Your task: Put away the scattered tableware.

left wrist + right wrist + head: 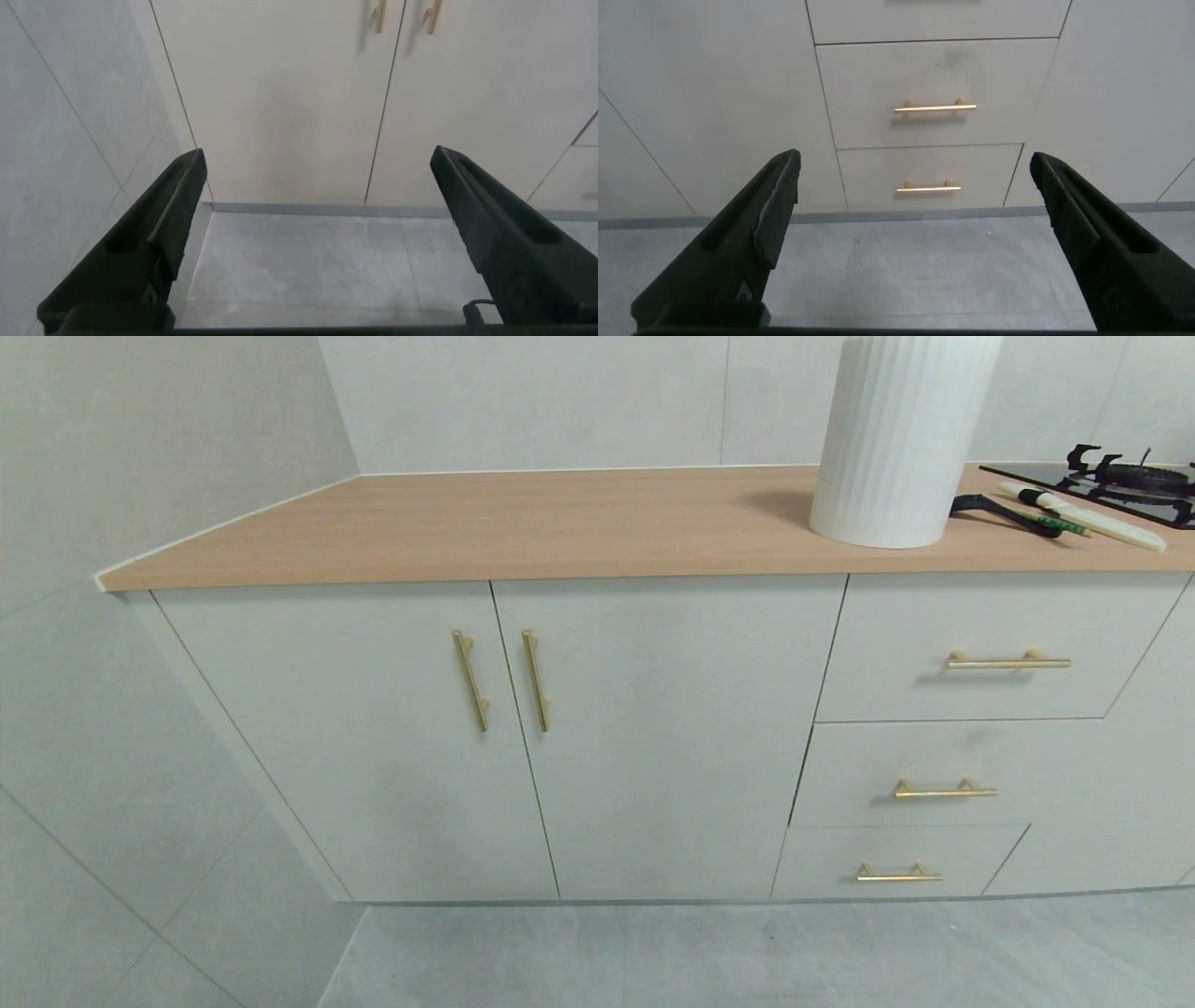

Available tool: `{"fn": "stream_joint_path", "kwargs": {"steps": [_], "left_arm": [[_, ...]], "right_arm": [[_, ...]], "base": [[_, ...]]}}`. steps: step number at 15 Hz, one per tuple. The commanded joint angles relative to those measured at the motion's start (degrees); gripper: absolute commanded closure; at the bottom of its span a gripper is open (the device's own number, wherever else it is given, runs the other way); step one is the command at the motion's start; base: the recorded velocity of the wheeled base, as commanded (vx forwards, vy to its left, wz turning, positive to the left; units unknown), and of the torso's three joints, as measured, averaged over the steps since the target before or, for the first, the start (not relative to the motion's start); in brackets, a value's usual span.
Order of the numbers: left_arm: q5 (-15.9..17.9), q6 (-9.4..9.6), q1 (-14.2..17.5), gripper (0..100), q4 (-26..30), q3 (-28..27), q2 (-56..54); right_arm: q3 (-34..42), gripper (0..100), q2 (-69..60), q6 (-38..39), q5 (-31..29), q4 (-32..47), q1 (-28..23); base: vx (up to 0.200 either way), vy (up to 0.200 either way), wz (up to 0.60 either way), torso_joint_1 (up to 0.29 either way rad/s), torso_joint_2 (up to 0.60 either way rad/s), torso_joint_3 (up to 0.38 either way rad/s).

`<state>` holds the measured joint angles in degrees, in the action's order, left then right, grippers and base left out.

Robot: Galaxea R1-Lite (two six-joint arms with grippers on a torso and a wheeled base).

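Note:
Several utensils lie on the wooden countertop [523, 523] at the far right: a black-handled tool [1004, 513], a green-handled piece [1060, 523] and a long cream-coloured one [1092, 518]. A tall white ribbed container [896, 434] stands just left of them. My left gripper [318, 173] is open, low near the floor, facing the double cabinet doors. My right gripper [915, 173] is open too, also low, facing the lower drawers [934, 93]. Nothing is between either pair of fingers.
A black gas hob [1134, 476] sits at the back right of the counter. Below are two cabinet doors with gold handles [471, 677] and three drawers with gold handles [1008, 662]. A tiled wall [140, 616] closes the left side. Grey floor lies in front.

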<state>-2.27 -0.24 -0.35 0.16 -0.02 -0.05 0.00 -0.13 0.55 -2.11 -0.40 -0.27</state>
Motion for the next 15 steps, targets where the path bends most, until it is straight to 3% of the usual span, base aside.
{"fn": "stream_joint_path", "kwargs": {"steps": [1, 15], "left_arm": [[0.0, -0.02, 0.0, 0, 0.0, 0.0, 0.0], [0.0, -0.02, 0.0, 0, 0.0, 0.0, 0.0]], "right_arm": [[0.0, 0, 0.1, 0.1, 0.0, 0.0, 0.0], [0.0, 0, 0.1, 0.2, 0.0, 0.0, 0.0]], "base": [[0.0, 0.0, 0.0, 0.0, 0.0, 0.0], [0.0, -0.2, 0.0, 0.003, 0.0, 0.002]]}}
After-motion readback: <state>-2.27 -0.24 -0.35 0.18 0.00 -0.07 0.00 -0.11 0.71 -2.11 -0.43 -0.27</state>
